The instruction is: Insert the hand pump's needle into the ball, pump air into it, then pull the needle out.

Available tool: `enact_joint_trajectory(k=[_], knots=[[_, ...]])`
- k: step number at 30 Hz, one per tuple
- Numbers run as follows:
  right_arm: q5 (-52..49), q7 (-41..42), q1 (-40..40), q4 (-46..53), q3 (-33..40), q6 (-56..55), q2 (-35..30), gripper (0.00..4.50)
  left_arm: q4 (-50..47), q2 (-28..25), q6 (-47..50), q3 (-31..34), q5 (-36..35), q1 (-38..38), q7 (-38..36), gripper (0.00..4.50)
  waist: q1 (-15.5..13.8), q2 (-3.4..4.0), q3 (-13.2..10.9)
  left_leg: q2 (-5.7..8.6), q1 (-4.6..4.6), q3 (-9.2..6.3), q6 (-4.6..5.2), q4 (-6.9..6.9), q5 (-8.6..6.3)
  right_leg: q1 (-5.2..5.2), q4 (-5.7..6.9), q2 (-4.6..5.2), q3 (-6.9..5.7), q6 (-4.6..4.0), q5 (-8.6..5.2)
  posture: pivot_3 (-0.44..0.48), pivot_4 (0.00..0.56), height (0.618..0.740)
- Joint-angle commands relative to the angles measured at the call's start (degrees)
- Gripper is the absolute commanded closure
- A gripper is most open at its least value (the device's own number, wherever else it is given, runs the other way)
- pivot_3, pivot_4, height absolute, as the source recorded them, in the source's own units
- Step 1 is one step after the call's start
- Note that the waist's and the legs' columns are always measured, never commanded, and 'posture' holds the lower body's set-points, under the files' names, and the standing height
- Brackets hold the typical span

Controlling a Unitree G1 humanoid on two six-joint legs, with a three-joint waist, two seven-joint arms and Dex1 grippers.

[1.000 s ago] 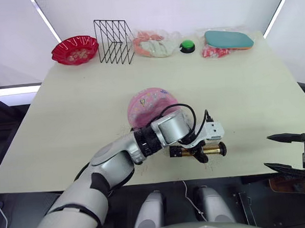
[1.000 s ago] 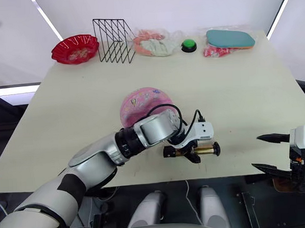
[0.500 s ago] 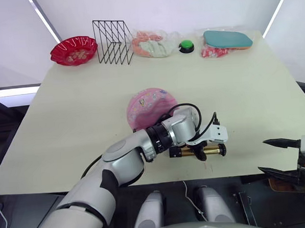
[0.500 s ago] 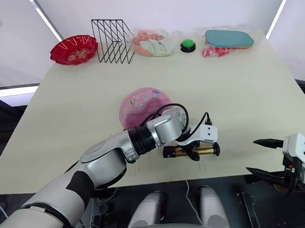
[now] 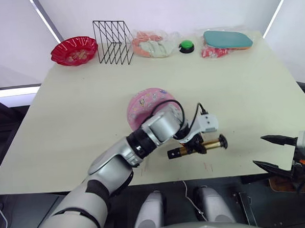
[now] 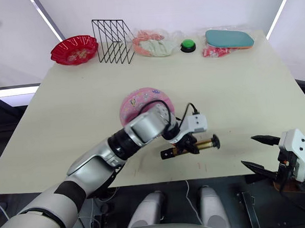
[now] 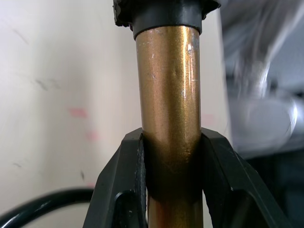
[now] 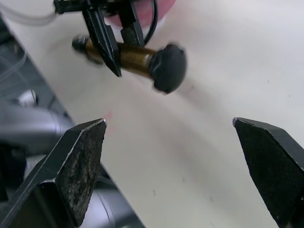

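2 black fingers of the left gripper (image 5: 195,144) are clamped around the gold barrel of the hand pump (image 5: 198,147), and the left wrist view shows them pinching the metal from both sides. The pump is tilted, its end toward the robot's right raised a little higher than the other, and that right end carries a round black knob. It looks lifted just clear of the table (image 5: 81,117), near the front edge, though I cannot tell for sure. A thin black cable of the arm (image 5: 165,104) loops up over the wrist; the needle is too small to make out.

The ball (image 5: 147,105) is pink with small prints, lying on the table just behind the left forearm, partly hidden by it. It looks somewhat flattened.

Off the table's front right corner the right gripper (image 5: 271,152) hangs with its 2 fingers spread wide apart, holding nothing, well apart from the pump.

Along the far edge sit a red bowl (image 5: 74,49), a black wire rack (image 5: 113,42), a plastic bag (image 5: 151,44), a green button (image 5: 187,46) and a teal paddle (image 5: 228,39).
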State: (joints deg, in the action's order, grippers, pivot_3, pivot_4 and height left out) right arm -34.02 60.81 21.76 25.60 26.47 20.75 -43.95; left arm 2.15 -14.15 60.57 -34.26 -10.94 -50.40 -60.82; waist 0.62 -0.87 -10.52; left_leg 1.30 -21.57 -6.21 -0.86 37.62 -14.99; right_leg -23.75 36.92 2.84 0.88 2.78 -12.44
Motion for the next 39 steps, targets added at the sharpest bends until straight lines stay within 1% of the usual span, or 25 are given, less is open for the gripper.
enact_joint_trajectory(k=[1,2,3,5,6,8,10,12,14,17,22,30,35,37,38,39], knots=[[-5.15,-3.62,-1.01,3.53,-0.07,3.81,1.95,0.00,-7.36,0.50,-2.99,7.58,-4.18,4.40,2.33,3.47,-0.02,0.00,0.00,0.00,0.00,-0.01,0.00,0.01,0.00,0.00,0.00,0.00,-0.01,0.00,0.00,0.000,0.150,0.740],[-7.18,-4.99,-1.53,4.28,-0.25,5.12,3.03,0.00,-9.14,0.09,-5.67,8.77,-4.41,6.70,2.99,3.47,-0.02,0.01,0.00,0.00,0.00,-0.01,0.00,0.02,0.00,0.00,0.01,0.00,-0.01,0.00,0.00,0.000,0.150,0.740],[-10.83,-7.25,-2.44,5.54,-0.69,7.32,4.55,0.00,-10.66,0.60,-10.62,11.83,-6.01,10.21,3.01,3.47,0.07,0.02,0.01,0.00,0.01,0.00,0.00,0.03,0.00,0.00,0.02,0.00,0.01,-0.01,0.01,0.000,0.150,0.740],[-15.45,-11.80,-4.53,7.43,-1.72,10.52,7.10,0.00,-12.79,0.67,-12.69,15.63,-7.30,14.65,5.19,3.47,0.17,0.06,0.04,-0.08,0.06,0.08,-0.01,0.03,0.00,0.00,0.06,0.01,0.10,-0.14,0.09,0.000,0.150,0.740],[-16.58,-13.76,-5.90,8.04,-2.32,11.58,7.96,0.00,-13.50,0.61,-16.44,16.88,-7.90,16.85,4.75,3.47,0.01,0.07,0.04,-0.09,0.08,0.07,-0.01,0.04,0.00,0.00,0.07,0.00,0.08,-0.25,0.15,0.000,0.150,0.740],[-19.96,-17.60,-8.83,8.90,-2.83,13.53,9.09,0.00,-14.44,0.42,-20.10,17.87,-8.70,20.01,4.78,3.47,-0.05,0.08,0.05,-0.05,0.06,0.03,-0.01,0.11,0.00,0.00,0.10,-0.02,0.04,-0.25,0.17,0.000,0.150,0.740],[-20.98,-20.34,-10.79,9.48,-3.14,14.21,9.75,0.00,-14.68,0.53,-24.37,18.33,-8.49,22.23,5.34,3.47,-0.05,0.13,0.07,-0.06,0.05,0.12,-0.01,0.24,0.00,0.01,0.10,-0.04,0.09,-0.14,0.21,0.000,0.150,0.740],[-24.37,-22.93,-13.23,9.36,-4.32,17.90,8.96,0.00,-14.84,1.61,-28.91,19.54,-9.91,25.75,4.97,3.47,-0.17,0.13,0.07,-0.05,-0.03,0.13,0.02,0.47,0.00,0.03,0.10,-0.05,0.09,-0.04,0.26,0.000,0.150,0.740],[-27.54,-23.80,-14.96,10.33,-5.40,20.23,8.00,0.00,-14.31,1.80,-33.61,18.92,-9.41,28.21,4.31,3.47,-0.18,0.13,0.08,-0.04,-0.10,0.16,0.14,0.68,-0.07,0.04,0.10,-0.05,0.10,0.04,0.32,0.000,0.150,0.740],[-29.00,-25.18,-17.25,11.29,-6.61,21.17,7.26,0.00,-12.83,2.85,-37.60,18.82,-8.51,28.43,5.94,3.47,-0.41,0.13,0.08,0.00,-0.12,0.25,0.24,0.78,-0.12,0.06,0.09,-0.04,0.20,0.09,0.39,0.000,0.150,0.740],[-29.82,-28.45,-22.50,11.86,-10.46,21.83,8.21,0.00,-10.85,3.23,-42.61,17.51,-6.60,28.92,7.34,3.47,-0.02,0.13,0.08,0.00,-0.09,0.38,0.30,0.81,-0.09,0.07,0.08,-0.06,0.29,0.21,0.45,0.000,0.150,0.740],[-30.25,-30.49,-28.68,9.11,-13.45,21.60,9.36,0.00,-10.51,2.61,-44.09,17.58,-7.19,29.03,7.30,3.47,0.04,0.13,0.08,-0.01,-0.12,0.38,0.36,0.80,-0.13,0.06,0.05,-0.07,0.30,0.21,0.46,0.000,0.150,0.740],[-29.99,-30.32,-31.44,7.42,-15.10,21.71,10.36,0.00,-10.11,2.77,-44.59,17.56,-7.22,28.92,7.45,3.47,0.09,0.13,0.08,-0.02,-0.11,0.39,0.38,0.80,-0.13,0.06,0.03,-0.08,0.30,0.22,0.46,0.000,0.150,0.740],[-29.89,-30.58,-32.24,6.99,-15.58,21.75,10.80,0.52,-9.87,2.70,-44.71,17.56,-7.15,28.76,7.42,3.47,0.09,0.13,0.08,-0.02,-0.11,0.38,0.38,0.79,-0.13,0.05,0.03,-0.09,0.30,0.22,0.47,0.000,0.150,0.740],[-29.20,-30.90,-32.64,6.89,-15.98,21.51,11.14,0.71,-9.83,2.65,-44.70,17.47,-7.19,28.76,7.33,3.47,0.09,0.13,0.08,-0.02,-0.12,0.38,0.38,0.79,-0.14,0.05,0.03,-0.09,0.30,0.22,0.47,0.000,0.150,0.740],[-28.71,-31.12,-32.90,6.83,-16.25,21.34,11.36,0.79,-9.82,2.61,-44.70,17.39,-7.24,28.77,7.28,3.47,0.11,0.13,0.08,-0.01,-0.12,0.40,0.38,0.79,-0.14,0.05,0.03,-0.08,0.32,0.21,0.48,0.000,0.150,0.740]])
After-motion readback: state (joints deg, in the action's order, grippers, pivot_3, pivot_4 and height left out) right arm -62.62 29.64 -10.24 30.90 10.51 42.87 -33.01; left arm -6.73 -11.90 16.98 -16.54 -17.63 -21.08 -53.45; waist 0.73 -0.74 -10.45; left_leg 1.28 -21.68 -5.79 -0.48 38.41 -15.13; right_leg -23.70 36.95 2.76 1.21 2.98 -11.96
